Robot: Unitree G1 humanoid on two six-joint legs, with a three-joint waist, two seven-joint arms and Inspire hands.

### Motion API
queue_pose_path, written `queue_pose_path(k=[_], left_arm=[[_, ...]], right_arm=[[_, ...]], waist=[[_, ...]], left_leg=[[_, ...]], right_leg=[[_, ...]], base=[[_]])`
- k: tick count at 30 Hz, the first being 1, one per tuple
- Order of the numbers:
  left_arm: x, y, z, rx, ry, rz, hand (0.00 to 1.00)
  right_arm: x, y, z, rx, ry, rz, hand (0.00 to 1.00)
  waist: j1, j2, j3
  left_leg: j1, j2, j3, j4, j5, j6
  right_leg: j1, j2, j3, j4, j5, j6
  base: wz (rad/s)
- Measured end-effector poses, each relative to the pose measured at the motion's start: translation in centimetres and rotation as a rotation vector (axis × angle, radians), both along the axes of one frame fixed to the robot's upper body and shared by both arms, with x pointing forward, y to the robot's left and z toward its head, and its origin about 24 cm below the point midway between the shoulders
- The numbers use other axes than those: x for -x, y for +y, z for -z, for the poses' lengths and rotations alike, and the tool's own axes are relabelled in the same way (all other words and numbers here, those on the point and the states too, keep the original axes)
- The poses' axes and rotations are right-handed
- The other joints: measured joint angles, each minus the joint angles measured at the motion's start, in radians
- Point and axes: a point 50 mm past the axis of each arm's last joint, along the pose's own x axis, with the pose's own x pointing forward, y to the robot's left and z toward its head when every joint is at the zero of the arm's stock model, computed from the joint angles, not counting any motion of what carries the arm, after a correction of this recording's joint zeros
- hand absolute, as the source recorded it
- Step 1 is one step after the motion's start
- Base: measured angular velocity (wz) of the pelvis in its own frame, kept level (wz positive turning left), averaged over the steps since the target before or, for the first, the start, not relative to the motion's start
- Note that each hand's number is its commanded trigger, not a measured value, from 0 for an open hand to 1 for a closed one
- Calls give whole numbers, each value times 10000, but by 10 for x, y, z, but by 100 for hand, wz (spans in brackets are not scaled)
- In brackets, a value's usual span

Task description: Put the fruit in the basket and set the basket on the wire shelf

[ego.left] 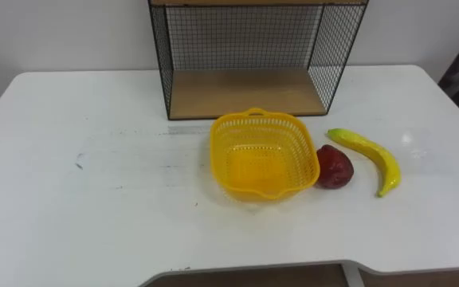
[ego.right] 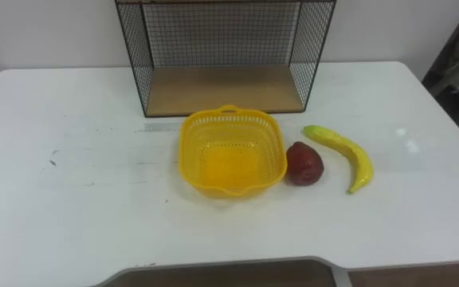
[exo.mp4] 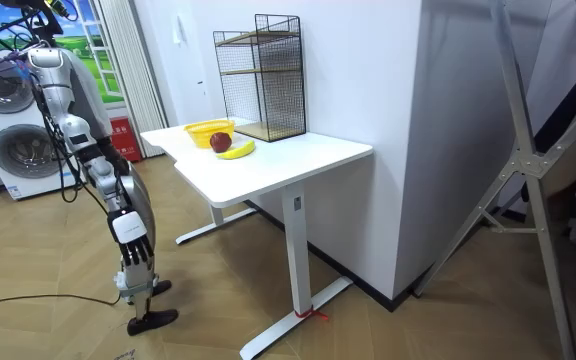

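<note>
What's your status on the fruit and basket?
Hands off the table, right one open, left one's state unreadable. Basket empty, in front of the wire shelf; red fruit beside its right rim, banana beyond. Nothing in the way.

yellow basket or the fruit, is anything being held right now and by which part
Nothing is held. The empty yellow plastic mesh basket, dark red fruit and yellow banana all rest free on the white table.
</note>
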Motion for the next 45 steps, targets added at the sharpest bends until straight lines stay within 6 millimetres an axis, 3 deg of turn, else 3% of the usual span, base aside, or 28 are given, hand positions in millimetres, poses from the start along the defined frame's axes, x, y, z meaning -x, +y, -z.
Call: queue_pose_path(k=[9,15,18,23,28,32,35,39,45], left_arm=[[2,-1,0,63,50,5,0],[3,0,0,67,56,-147,0],[3,-1,0,89,70,-177,0],[2,0,0,34,-161,-454,0],[8,0,0,59,-326,-1018,0],[19,6,-2,-81,-399,-1895,0],[22,12,-4,-292,-607,-2438,0],[23,23,-8,-567,-730,-2555,0],[21,27,-9,-678,-847,-2494,0]], right_arm=[[1,0,0,-15,-4,149,0],[10,-1,0,-26,26,1784,0],[13,-2,0,162,-241,3329,0],[16,-1,0,445,-1249,7444,0],[9,-5,-1,278,-2987,13344,0],[0,-20,-6,202,-4398,18386,0],[-17,-43,-16,74,-6011,20482,0],[-31,-75,-32,360,-7584,21626,0],[-43,-93,-46,1125,-8139,22867,0]], waist=[[3,56,2],[-1,54,7],[-12,56,6],[-42,53,12],[-379,125,9],[-689,150,10],[-1017,127,13],[-1114,-24,-44],[-1151,-326,-39]], left_leg=[[23,3,13,-48,-1,-1],[20,25,81,-101,-1,-1],[12,35,115,-141,-2,-3],[-4,50,162,-145,-12,-15],[37,70,284,-143,-20,-28],[179,38,310,-169,-26,-36],[152,30,303,-150,-28,-36],[184,11,303,-145,-23,-33],[104,15,295,-173,-21,-37]], right_leg=[[-15,3,29,3,2,-1],[-54,16,68,-7,3,-1],[-111,36,160,-11,6,-5],[-127,52,201,-12,6,-6],[-104,82,269,-20,21,-26],[-6,93,279,-16,24,-34],[-33,90,279,-12,23,-34],[-1,77,274,-23,12,-26],[0,100,290,-176,10,-26]], base=[[0],[-2],[-6],[-1],[-3],[-2],[-3],[0],[2]])
